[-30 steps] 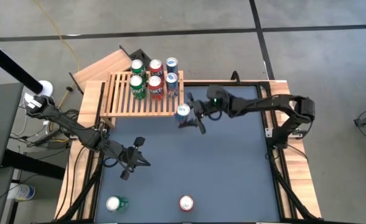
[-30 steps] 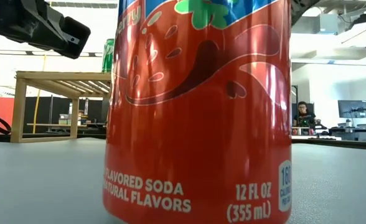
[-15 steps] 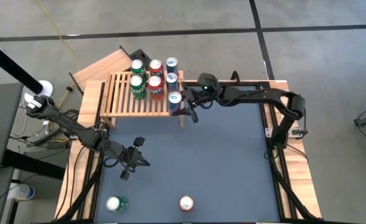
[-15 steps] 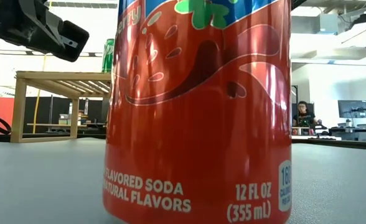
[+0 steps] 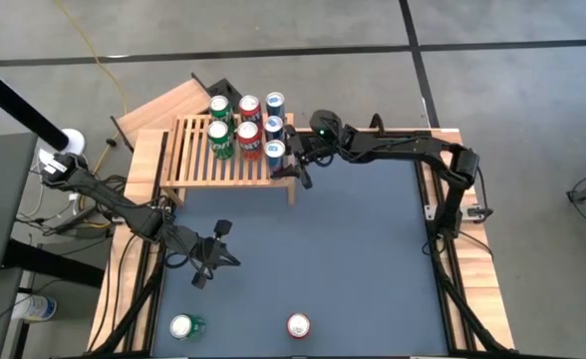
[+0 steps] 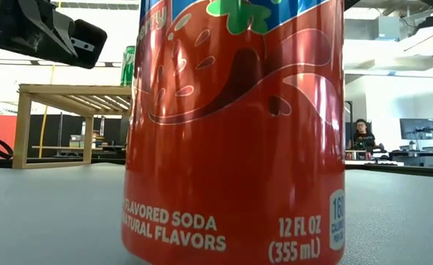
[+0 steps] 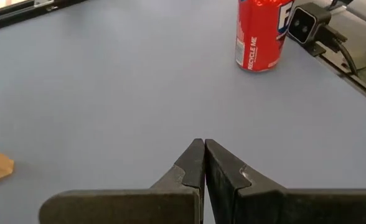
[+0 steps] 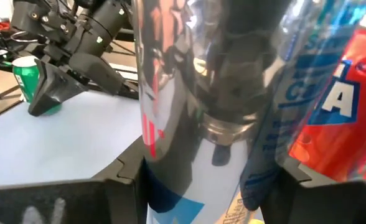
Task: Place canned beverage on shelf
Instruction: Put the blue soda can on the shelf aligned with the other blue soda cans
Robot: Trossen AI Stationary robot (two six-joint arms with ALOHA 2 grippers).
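Right arm holding a can at the shelf, left arm idle.

High view: right gripper (image 5: 291, 163) clamps the blue-and-silver can (image 5: 276, 151) over the near right end of the light slatted wooden shelf (image 5: 195, 160), upper centre. Left gripper (image 5: 206, 261) waits lower left. Left wrist view: fingers (image 7: 223, 175) pressed together, empty. Right wrist view: can (image 8: 211, 106) fills the frame between the fingers.

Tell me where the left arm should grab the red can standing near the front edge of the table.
Grip the red can around its mid-body, approaching level from the side. It stands upright with open table around it; the left end effector, fingers shut, must open first.
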